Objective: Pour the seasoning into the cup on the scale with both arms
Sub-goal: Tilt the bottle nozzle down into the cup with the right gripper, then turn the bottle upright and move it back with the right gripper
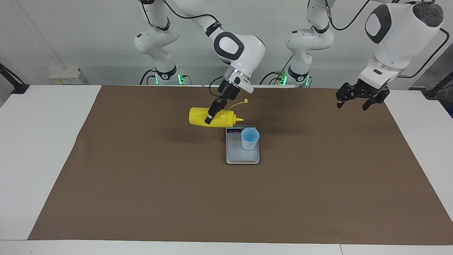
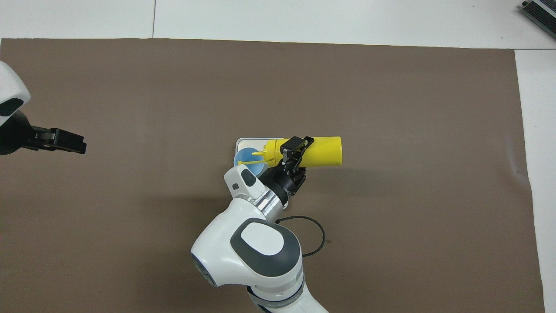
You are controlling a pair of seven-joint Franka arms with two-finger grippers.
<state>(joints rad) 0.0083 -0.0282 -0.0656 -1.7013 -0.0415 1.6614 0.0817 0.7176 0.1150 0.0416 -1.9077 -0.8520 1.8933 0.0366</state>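
Note:
My right gripper (image 1: 210,118) (image 2: 295,146) is shut on the seasoning, a yellow squeeze bottle (image 1: 198,117) (image 2: 325,151). It holds the bottle on its side in the air, with the nozzle pointing toward the cup and the cap strap hanging loose. The light-blue cup (image 1: 250,139) (image 2: 244,157) stands upright on the silver-grey scale (image 1: 236,151) (image 2: 248,141), close to the display strip. In the facing view the nozzle is above the cup's rim and clear of it. My left gripper (image 1: 352,106) (image 2: 69,144) waits open and empty over the mat's edge at the left arm's end of the table.
A brown mat (image 1: 141,177) covers most of the white table (image 1: 42,141). A black cable (image 2: 319,237) loops from the right arm's wrist above the mat, nearer to the robots than the scale.

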